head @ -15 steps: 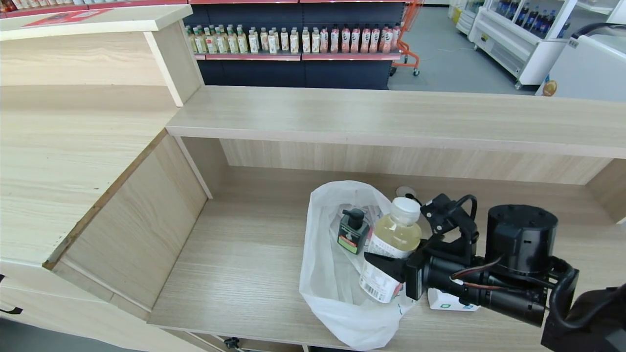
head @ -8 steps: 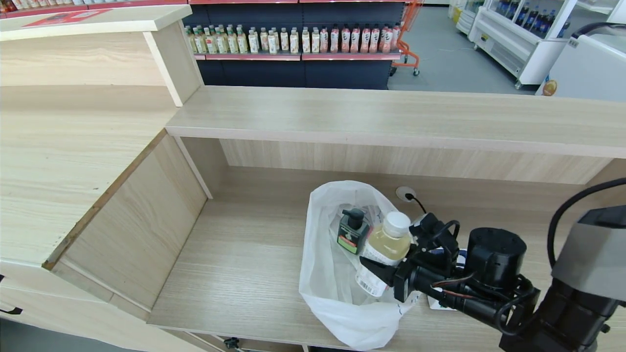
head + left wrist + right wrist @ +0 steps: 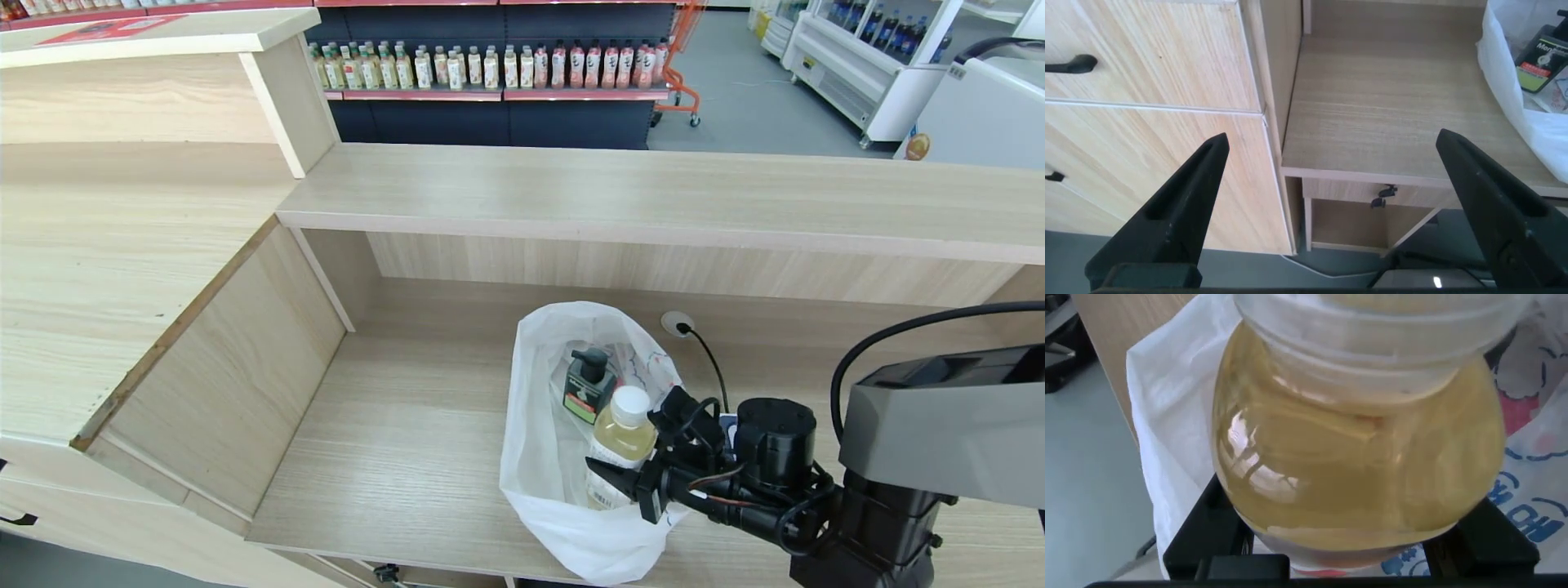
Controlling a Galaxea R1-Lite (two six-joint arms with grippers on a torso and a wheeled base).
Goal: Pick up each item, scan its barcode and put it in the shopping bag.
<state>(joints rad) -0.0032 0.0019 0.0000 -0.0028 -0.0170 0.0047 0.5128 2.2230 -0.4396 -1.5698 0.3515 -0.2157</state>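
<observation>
Right gripper (image 3: 617, 482): clamped on the bottle (image 3: 620, 433), low on its body, at the mouth of the bag (image 3: 531, 457).
Left gripper (image 3: 1333, 139): fingers spread and empty, beside the drawers (image 3: 1143, 65), well apart from the bag.
Bottle: yellowish drink with a white cap; its lower part is inside the bag, not yet released.
Done: a pump bottle (image 3: 588, 388) already stands in the bag, and the bottle looks scanned, judging by where it is.
Left: open the fingers and withdraw the arm. I cannot tell whether more items wait.
Pointing: cap up, base down into the bag.
Long axis: near upright, leaning slightly.
</observation>
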